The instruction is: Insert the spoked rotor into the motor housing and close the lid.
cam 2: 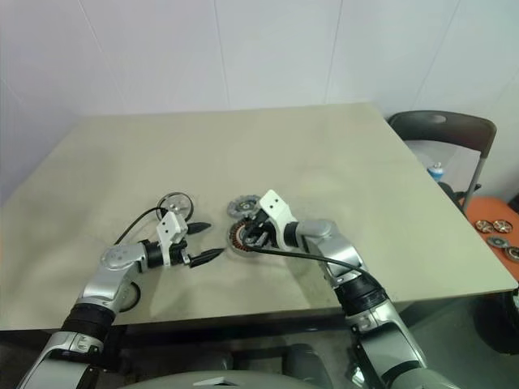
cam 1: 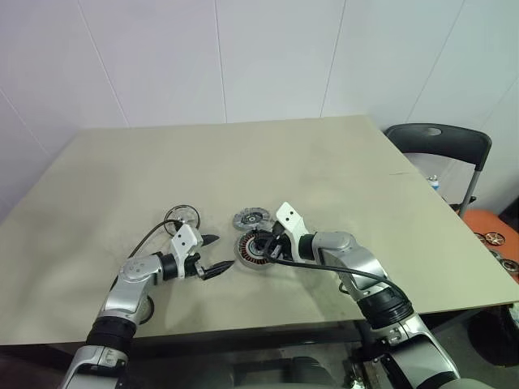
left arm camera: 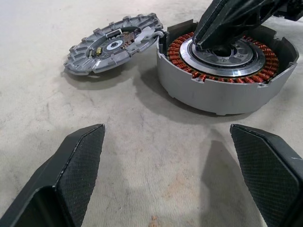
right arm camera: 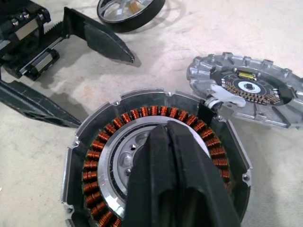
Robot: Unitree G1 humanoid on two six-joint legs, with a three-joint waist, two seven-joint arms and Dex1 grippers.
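the motor housing point(right arm camera: 156, 165) sits flat on the tan table point(cam 1: 268, 162) with its open face up, a ring of copper windings showing around a silver centre. the right gripper point(right arm camera: 163, 130) points down into that opening with its two black fingers pressed together, their tips over the silver centre; nothing is seen pinched between them, and whether the tips touch the metal cannot be told. the lid point(right arm camera: 248, 90), a grey notched-rim disc, lies open just beside the housing on the far side of the right gripper's tips, tilted a little with its inner face up and its near edge touching the housing rim by a small white piece.

the left gripper point(left arm camera: 175, 156) hangs low over the table with its jaws spread wide and empty. the housing lies just ahead of its fingertips, apart from them, and the lid ahead and off to one side.

the spoked rotor point(cam 1: 182, 216) lies flat on the table, well apart from the housing, beyond and beside the left gripper rather than between its jaws. its dark rim and silver spokes face up, so its axis stands upright; being round, it shows no long axis. in the right wrist view the rotor's rim sits just past the left gripper's far finger point(right arm camera: 102, 42).
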